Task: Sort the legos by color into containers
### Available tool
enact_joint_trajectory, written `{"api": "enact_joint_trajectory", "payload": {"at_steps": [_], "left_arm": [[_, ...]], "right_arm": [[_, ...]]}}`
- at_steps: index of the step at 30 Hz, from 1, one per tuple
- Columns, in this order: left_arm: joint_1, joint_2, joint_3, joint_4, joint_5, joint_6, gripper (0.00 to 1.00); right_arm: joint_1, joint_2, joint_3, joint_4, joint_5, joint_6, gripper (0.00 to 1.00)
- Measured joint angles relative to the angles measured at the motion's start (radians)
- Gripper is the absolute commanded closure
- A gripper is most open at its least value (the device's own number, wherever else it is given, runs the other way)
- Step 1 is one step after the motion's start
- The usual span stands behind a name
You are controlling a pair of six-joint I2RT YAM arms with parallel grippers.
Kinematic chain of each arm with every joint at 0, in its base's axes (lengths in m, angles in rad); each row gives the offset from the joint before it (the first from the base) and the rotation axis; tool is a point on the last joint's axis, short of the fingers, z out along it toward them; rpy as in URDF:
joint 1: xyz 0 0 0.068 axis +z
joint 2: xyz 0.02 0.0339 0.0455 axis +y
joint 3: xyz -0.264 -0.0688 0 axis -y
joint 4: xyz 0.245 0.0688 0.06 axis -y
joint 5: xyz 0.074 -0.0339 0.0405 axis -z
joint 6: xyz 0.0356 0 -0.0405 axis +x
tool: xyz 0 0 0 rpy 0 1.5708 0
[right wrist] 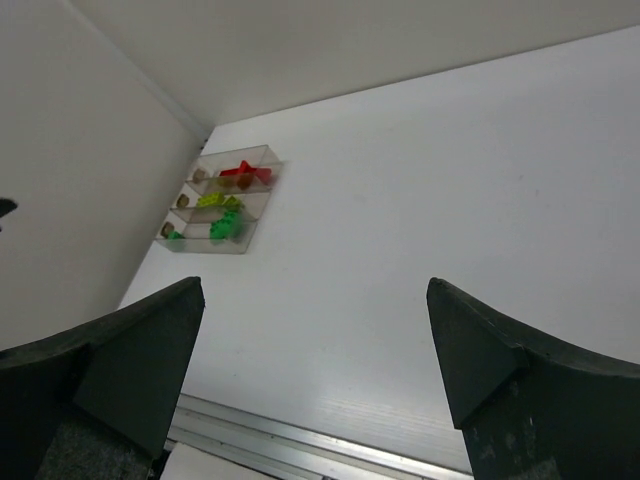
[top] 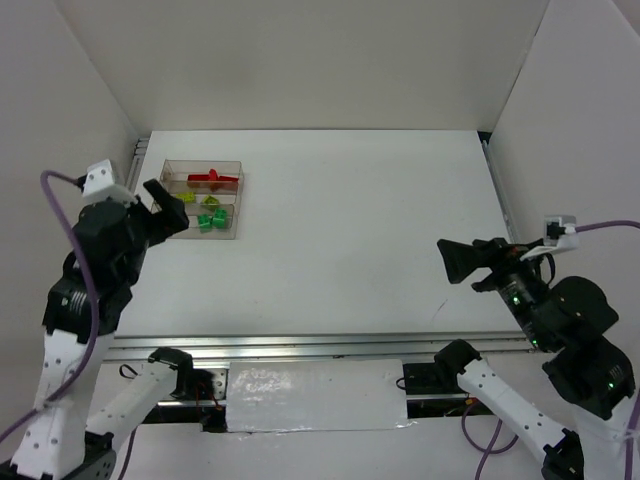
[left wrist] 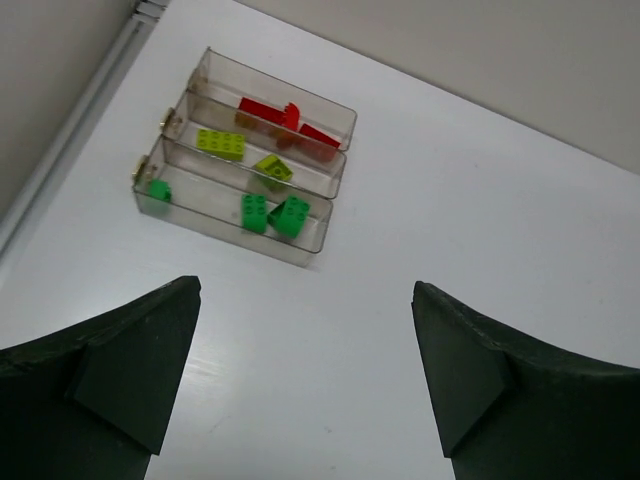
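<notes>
At the far left of the table, the left gripper hangs close by the clear tray, jaws spread wide and holding nothing. Inside the tray, red legos lie in the far compartment, yellow-green legos in the middle and dark green legos in the near one; no brick shows loose on the table. Such bricks look light, stiff and slick, best pinched across flat side walls. Well apart at the right, the right gripper gapes equally wide, empty.
</notes>
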State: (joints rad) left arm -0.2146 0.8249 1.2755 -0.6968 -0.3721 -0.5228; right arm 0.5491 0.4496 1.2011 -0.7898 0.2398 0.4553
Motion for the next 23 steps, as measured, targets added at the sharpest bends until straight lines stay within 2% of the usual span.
{"api": "enact_joint_trajectory", "payload": {"at_steps": [6, 11, 23], "left_arm": [[-0.011, -0.254, -0.127, -0.089, -0.042, 0.031, 0.01], [-0.012, -0.386, -0.137, -0.159, -0.042, 0.031, 0.0], [-0.012, -0.421, -0.159, -0.249, -0.047, 0.026, 0.0]], "right_arm": [[0.003, -0.055, 0.105, -0.192, 0.112, -0.024, 0.0], [0.003, -0.084, 0.17, -0.295, 0.147, -0.034, 0.0], [0.003, -0.085, 0.209, -0.341, 0.163, -0.037, 0.0]]}}
